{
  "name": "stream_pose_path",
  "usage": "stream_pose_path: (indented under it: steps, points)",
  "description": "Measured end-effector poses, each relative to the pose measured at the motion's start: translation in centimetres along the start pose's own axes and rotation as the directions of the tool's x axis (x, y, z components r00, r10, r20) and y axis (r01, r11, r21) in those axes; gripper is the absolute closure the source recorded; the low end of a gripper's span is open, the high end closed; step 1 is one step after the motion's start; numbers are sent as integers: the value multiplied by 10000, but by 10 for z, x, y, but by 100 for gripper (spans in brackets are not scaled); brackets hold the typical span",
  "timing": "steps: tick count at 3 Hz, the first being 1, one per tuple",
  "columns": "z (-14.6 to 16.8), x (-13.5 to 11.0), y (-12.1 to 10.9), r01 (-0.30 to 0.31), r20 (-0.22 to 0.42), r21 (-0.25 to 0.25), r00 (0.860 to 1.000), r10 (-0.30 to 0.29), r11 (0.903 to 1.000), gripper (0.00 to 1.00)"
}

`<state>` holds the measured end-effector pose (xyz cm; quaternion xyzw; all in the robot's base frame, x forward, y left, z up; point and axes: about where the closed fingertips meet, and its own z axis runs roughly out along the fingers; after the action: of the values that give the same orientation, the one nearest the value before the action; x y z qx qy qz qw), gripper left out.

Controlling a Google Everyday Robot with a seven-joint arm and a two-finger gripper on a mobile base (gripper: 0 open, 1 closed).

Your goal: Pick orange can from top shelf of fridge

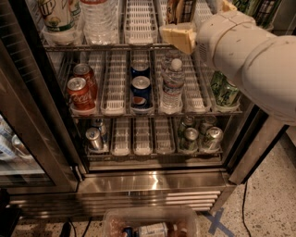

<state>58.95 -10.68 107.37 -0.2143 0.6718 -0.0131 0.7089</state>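
Observation:
The fridge (pixel 152 183) stands open in front of me, with wire racks and a steel base. On the top shelf (pixel 138 23), with its white slotted lane trays, the orange can (pixel 179 10) shows as a coppery brown striped body, cut off by the frame's top edge. My gripper (pixel 178 38), tan at its tip, reaches in from the right on a white arm. It sits just in front of and below the orange can, at the shelf's front rail. The can's lower part is hidden behind it.
A clear water bottle (pixel 99 18) and a white-labelled bottle (pixel 58 16) stand left on the top shelf. The middle rack holds red Coca-Cola cans (pixel 81 90), Pepsi cans (pixel 140 88), a water bottle (pixel 172 85) and green cans (pixel 224 90). Silver cans sit lower. A plastic bin (pixel 150 222) is on the floor.

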Motion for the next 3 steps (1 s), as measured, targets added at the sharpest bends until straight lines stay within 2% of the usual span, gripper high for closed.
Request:
stream_pose_path:
  steps: [2, 3]
  points:
    - [7, -2, 0, -252, 151, 155, 9996, 250, 9996, 29]
    - [10, -2, 0, -469, 205, 234, 9987, 465, 9986, 29]
